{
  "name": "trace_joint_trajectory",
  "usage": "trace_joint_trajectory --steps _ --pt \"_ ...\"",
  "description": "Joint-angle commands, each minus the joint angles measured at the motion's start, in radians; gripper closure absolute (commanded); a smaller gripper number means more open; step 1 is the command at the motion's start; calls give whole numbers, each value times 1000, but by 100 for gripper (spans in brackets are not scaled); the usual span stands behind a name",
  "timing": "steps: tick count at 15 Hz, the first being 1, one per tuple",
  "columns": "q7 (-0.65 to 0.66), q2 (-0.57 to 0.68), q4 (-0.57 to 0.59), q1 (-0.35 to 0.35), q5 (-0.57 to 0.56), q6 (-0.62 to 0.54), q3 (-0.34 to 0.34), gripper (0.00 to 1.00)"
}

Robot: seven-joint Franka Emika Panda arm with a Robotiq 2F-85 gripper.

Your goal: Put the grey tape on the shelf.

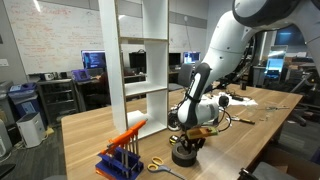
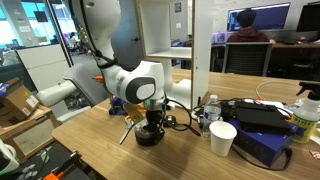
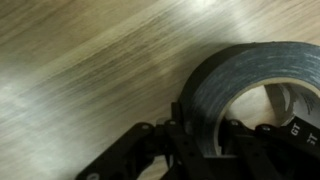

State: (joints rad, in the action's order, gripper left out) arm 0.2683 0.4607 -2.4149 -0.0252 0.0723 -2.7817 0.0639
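The grey tape (image 3: 250, 75) is a thick dark roll lying flat on the wooden table. It shows under the gripper in both exterior views (image 1: 185, 155) (image 2: 149, 137). My gripper (image 3: 207, 135) points straight down at it, with one finger outside the roll's wall and one inside the hollow centre, shut on the wall. The gripper shows low over the table in both exterior views (image 1: 187, 140) (image 2: 150, 122). The shelf (image 1: 140, 60) is a tall white open unit standing on the table behind the gripper; it also shows in an exterior view (image 2: 175, 40).
A blue rack with orange-handled tools (image 1: 122, 152) and scissors (image 1: 162, 165) lie near the table's front. A white cup (image 2: 222, 138), a clear bottle (image 2: 211, 108) and black gadgets (image 2: 262, 115) stand beside the tape. Cables (image 1: 240, 118) trail across the table.
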Motion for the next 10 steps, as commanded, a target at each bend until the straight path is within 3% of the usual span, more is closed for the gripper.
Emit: trace_joint_trajectory --steps 1,4,10 --pt "-61 -81 -41 -42 71 -16 -34 94" --pt "-83 -215 -108 -60 120 1 -44 94" --pt "-51 -511 -209 -35 100 49 -14 94"
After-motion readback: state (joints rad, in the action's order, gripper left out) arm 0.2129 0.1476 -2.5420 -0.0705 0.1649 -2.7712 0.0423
